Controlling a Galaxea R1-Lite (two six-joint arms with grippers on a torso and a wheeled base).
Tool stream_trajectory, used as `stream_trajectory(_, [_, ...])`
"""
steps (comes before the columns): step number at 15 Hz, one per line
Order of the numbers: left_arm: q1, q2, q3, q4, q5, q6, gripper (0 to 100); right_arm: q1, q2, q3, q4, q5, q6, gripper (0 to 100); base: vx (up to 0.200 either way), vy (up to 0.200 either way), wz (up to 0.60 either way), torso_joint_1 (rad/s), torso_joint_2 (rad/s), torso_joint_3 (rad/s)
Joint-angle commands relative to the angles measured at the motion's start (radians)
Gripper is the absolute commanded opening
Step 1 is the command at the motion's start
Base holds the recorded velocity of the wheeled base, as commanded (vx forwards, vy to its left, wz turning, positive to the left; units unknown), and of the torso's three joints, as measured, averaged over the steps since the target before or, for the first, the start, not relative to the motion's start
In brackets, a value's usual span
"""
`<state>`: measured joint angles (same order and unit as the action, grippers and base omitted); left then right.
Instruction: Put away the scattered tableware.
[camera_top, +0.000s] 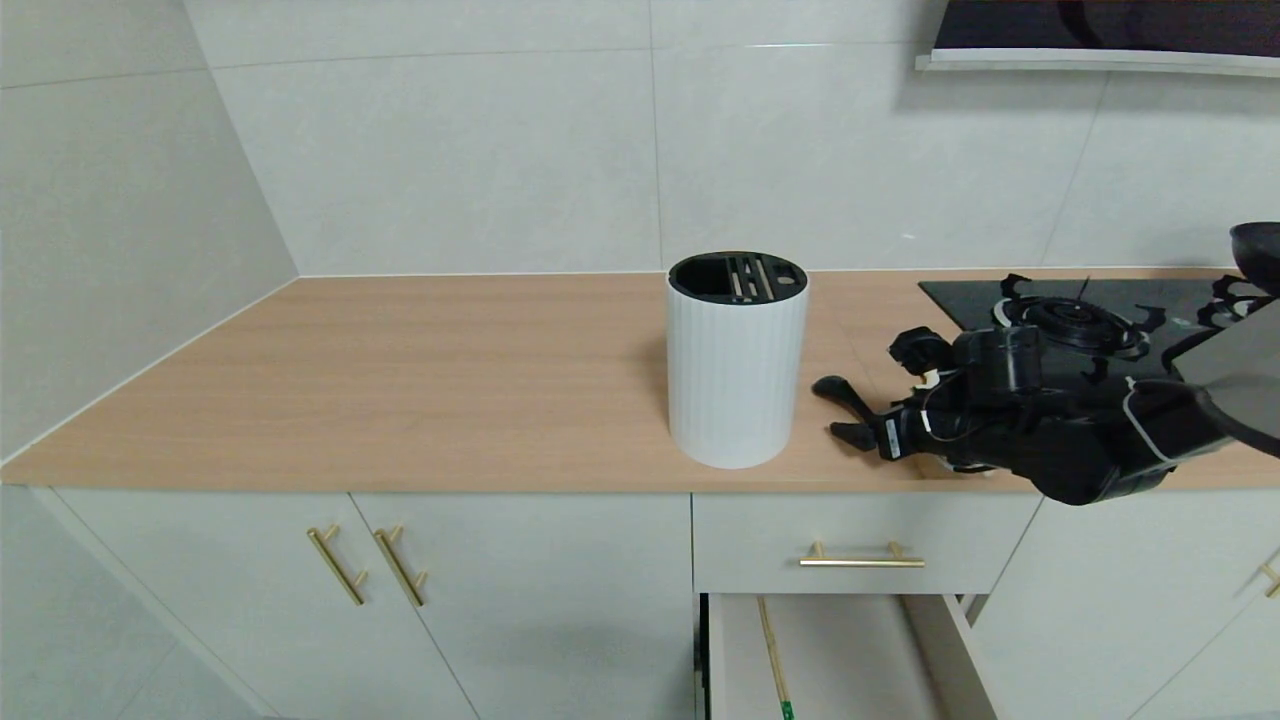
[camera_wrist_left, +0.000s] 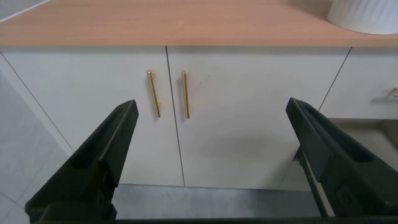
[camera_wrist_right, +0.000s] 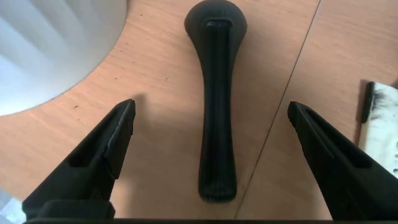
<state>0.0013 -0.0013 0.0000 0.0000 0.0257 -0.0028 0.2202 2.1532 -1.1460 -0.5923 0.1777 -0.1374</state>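
You have a black utensil handle (camera_wrist_right: 217, 106), grooved lengthwise and bulbous at one end, lying on the countertop (camera_top: 450, 380) beside the white ribbed holder (camera_top: 737, 370), between the right gripper's (camera_top: 830, 408) spread fingers. The left gripper (camera_wrist_left: 211, 109) is likewise spread.

We record a light wood-grain worktop (camera_top: 400, 380) running along a wall of pale grey tiles (camera_top: 450, 150). A black glass gas hob (camera_top: 1080, 320) is set into its right end. Beneath, white cabinet doors (camera_top: 230, 620) carry slim brass bar handles (camera_top: 337, 566), mounted side by side.
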Motion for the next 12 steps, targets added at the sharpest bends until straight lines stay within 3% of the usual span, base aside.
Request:
stream_trajectory(1, [0.000, 0.001, 0.000, 0.000, 0.000, 0.000, 100, -0.002, 0.010, -0.006, 0.000, 0.000, 0.001, 100, 0.000, 0.000, 0.00, 0.000, 0.00, 0.000])
stream_trajectory(2, [0.000, 0.001, 0.000, 0.000, 0.000, 0.000, 100, -0.002, 0.011, -0.011, 0.000, 0.000, 0.002, 0, 0.000, 0.000, 0.00, 0.000, 0.00, 0.000])
stream_trajectory(12, [0.000, 0.001, 0.000, 0.000, 0.000, 0.000, 100, 0.007, -0.003, -0.021, 0.023, -0.020, 0.076, 0, 0.000, 0.000, 0.00, 0.000, 0.00, 0.000])
